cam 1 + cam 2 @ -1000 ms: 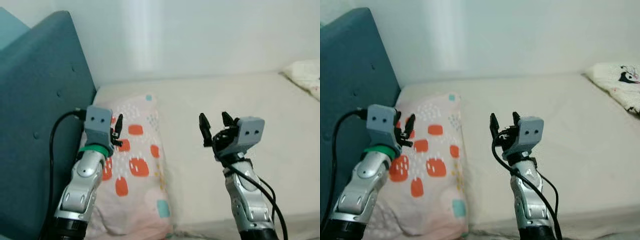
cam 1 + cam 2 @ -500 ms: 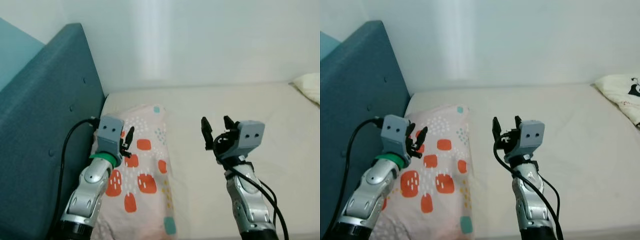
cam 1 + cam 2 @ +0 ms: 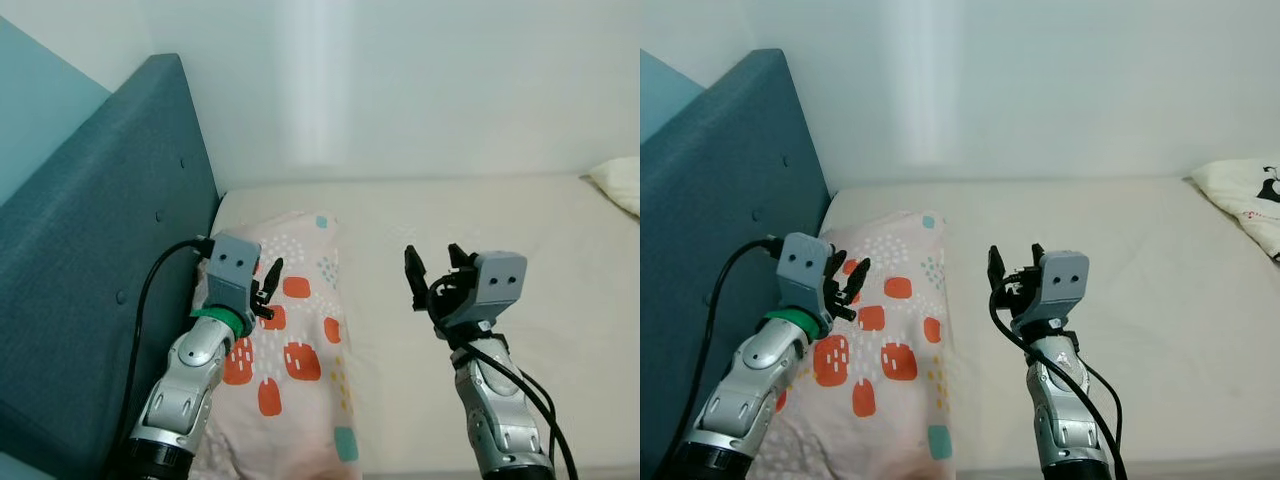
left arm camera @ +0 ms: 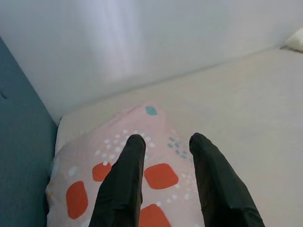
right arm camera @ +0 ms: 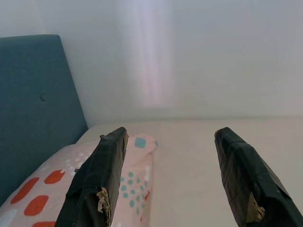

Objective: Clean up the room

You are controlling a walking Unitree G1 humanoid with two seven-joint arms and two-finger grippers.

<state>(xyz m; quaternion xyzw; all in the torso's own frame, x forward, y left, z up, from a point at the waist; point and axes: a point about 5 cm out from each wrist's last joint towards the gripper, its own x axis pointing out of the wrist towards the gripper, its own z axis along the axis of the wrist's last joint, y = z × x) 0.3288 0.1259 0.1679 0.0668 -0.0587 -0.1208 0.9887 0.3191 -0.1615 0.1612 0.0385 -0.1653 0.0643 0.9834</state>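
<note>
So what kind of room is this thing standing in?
Most likely a bedroom. A bed with a cream sheet runs along a white wall, a padded teal headboard stands at one end, and a pink pillow with orange patches lies against it. Both grippers hover open above the bed.

There are two pillows: one pink pillow [image 3: 295,340] with orange patches beside the one teal headboard [image 3: 90,290], and one white pillow [image 3: 1245,195] at the bed's far right edge. One mattress [image 3: 560,230] lies under both. Two grippers are raised: left gripper [image 3: 265,290], right gripper [image 3: 432,268]
</note>
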